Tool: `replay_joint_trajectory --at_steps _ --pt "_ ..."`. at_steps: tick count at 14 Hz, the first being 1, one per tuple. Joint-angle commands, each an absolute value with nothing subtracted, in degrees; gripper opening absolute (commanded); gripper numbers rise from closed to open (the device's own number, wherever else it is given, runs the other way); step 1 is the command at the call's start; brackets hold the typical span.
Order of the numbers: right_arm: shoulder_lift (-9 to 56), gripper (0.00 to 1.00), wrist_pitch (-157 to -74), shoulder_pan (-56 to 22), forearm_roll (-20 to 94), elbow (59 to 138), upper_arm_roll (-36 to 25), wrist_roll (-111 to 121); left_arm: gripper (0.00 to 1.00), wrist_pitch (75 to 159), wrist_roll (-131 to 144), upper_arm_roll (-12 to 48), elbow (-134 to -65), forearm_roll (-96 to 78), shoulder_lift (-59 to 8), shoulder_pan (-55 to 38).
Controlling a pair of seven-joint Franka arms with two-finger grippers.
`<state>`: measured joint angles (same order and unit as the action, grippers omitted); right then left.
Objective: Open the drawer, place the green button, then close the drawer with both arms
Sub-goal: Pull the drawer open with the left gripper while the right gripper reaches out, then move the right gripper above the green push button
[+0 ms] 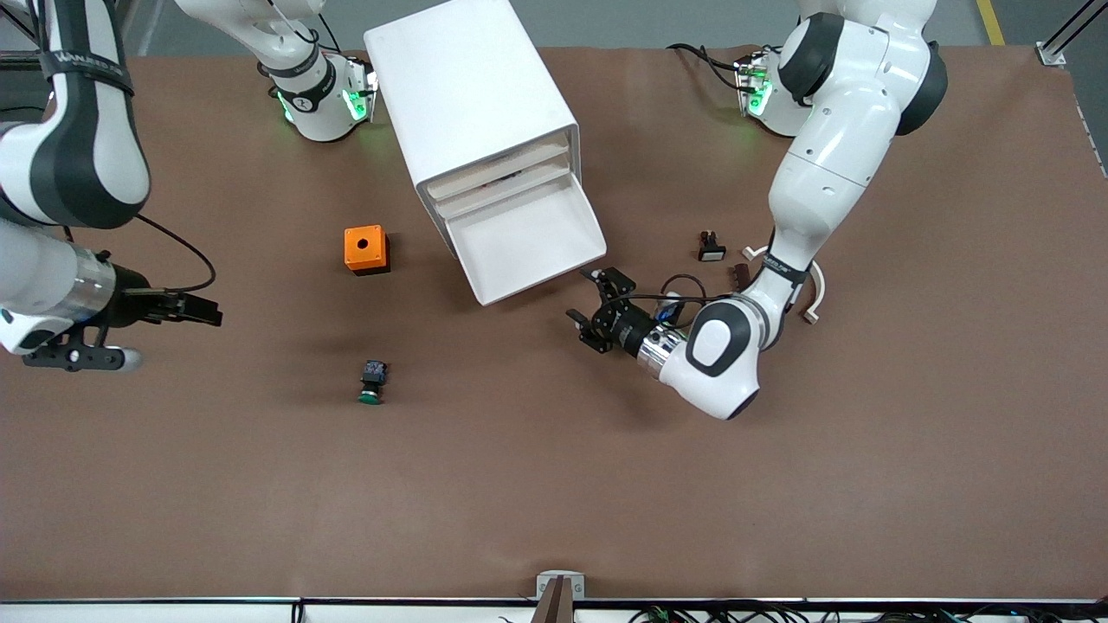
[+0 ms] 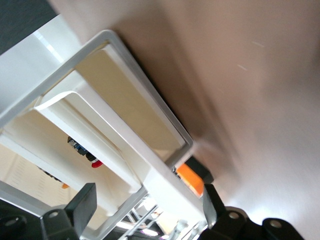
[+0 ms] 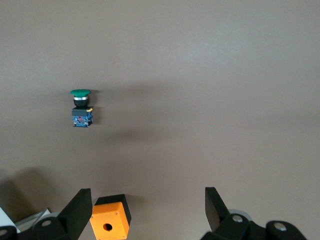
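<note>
Right gripper (image 1: 212, 313) hovers open and empty at its table end. Button (image 1: 371, 383) lies on table, nearer camera than orange cube (image 1: 365, 249). Drawer (image 1: 528, 242) open; left gripper (image 1: 591, 305) open, empty beside it. Next: right arm grabs button.

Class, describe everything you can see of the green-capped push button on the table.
The button is a small push button with a round green cap, a black cylindrical body and a bluish block at its base. It lies on its side on the brown table, cap toward the front camera. It sits nearer to that camera than the orange cube, apart from it. Nothing touches it but the table; neither gripper is at it.
</note>
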<state>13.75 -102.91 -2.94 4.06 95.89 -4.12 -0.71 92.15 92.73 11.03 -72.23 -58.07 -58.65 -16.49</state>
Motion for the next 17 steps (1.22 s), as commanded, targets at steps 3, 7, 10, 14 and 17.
replay_joint_trajectory --at_steps 3,7,10,14,17 --pt "15.56 1.0 -109.75 -5.18 5.54 98.86 -4.22 -1.49 0.94 92.19 69.22 4.85 -69.53 -56.53 -56.26 -17.05" --pt "17.92 1.0 -116.27 -7.47 5.54 101.95 -4.22 -2.98 0.97 102.63 57.42 4.39 -69.26 -44.76 -51.95 -18.11" --pt "19.25 1.0 -119.86 -9.58 5.54 103.52 -4.22 -6.4 0.99 108.36 54.67 4.48 -69.35 -34.57 -48.35 -19.6" --pt "20.65 1.0 -129.88 -12.65 5.54 108.88 -4.22 -11.15 0.99 114.24 54.93 4.31 -69.35 -24.02 -45.62 -20.92" --pt "22.49 1.0 -134.47 -14.24 5.54 110.13 -4.22 -13.27 0.99 115.75 55.11 4.31 -69.43 -14.54 -44.21 -21.18"
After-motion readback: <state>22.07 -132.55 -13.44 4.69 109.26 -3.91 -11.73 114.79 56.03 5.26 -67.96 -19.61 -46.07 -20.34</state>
